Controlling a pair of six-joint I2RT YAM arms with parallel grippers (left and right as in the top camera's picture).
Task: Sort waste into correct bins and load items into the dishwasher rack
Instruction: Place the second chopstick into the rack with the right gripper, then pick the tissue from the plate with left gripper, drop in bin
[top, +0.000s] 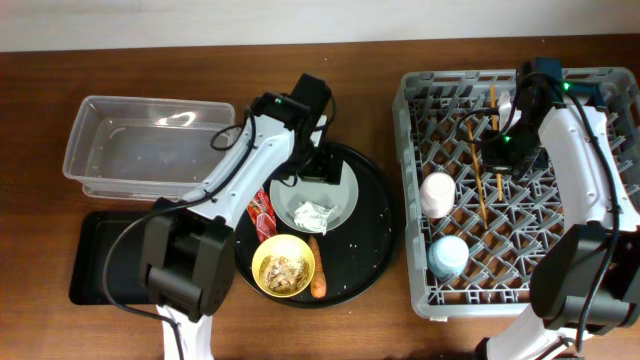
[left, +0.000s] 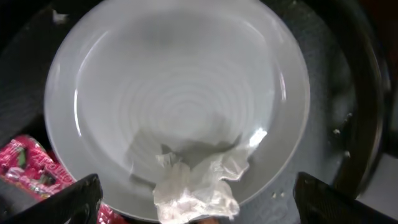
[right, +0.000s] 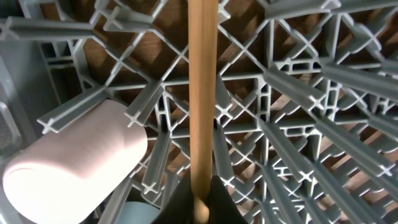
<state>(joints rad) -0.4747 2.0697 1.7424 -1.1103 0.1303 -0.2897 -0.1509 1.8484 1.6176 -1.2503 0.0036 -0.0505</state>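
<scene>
My left gripper hangs open over the pale grey plate on the round black tray. In the left wrist view its fingers straddle the crumpled white tissue at the near edge of the plate, without touching it. The red wrapper lies left of the plate. The yellow bowl holds food scraps, with the carrot piece beside it. My right gripper is shut on a wooden chopstick over the grey rack.
The clear tub stands at the back left, with the shallow black tray in front of it. The white-pink cup and blue cup lie in the rack's left side. Another chopstick lies in the rack. Everything else sits on the round black tray.
</scene>
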